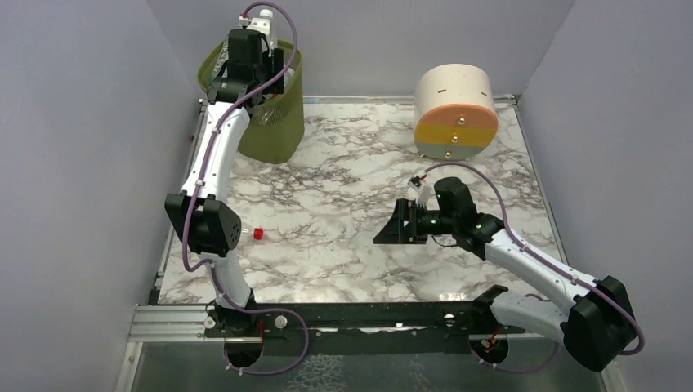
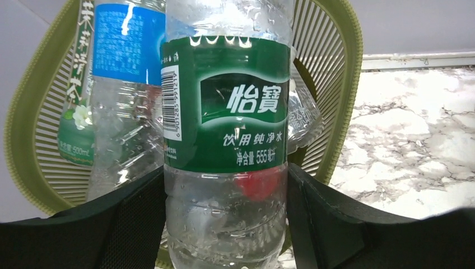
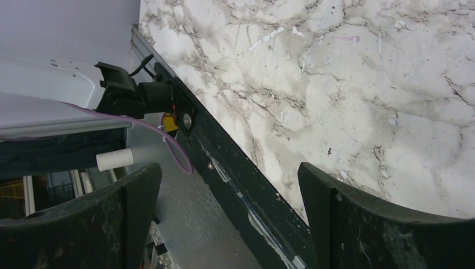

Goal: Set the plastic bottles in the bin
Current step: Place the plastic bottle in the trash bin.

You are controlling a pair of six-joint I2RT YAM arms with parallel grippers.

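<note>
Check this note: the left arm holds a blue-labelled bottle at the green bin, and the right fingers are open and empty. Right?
One error: the bottle between the left fingers has a green label, as the left wrist view shows; the blue-labelled bottle is behind it, in the bin. The right fingers are open and empty.

Bin [image 1: 274,122] mouth crowded: left gripper [image 2: 226,188] over it, clamped on green-label bottle [image 2: 227,145]; blue-label bottle [image 2: 112,84] leaning just beside, inside bin. Right of bin: bare marble table [image 1: 351,155] as far as cream cylinder [image 1: 455,110]. Well right of bin: right gripper [image 1: 395,229], jaws spread. Near side of bin: small red cap [image 1: 258,234].
</note>
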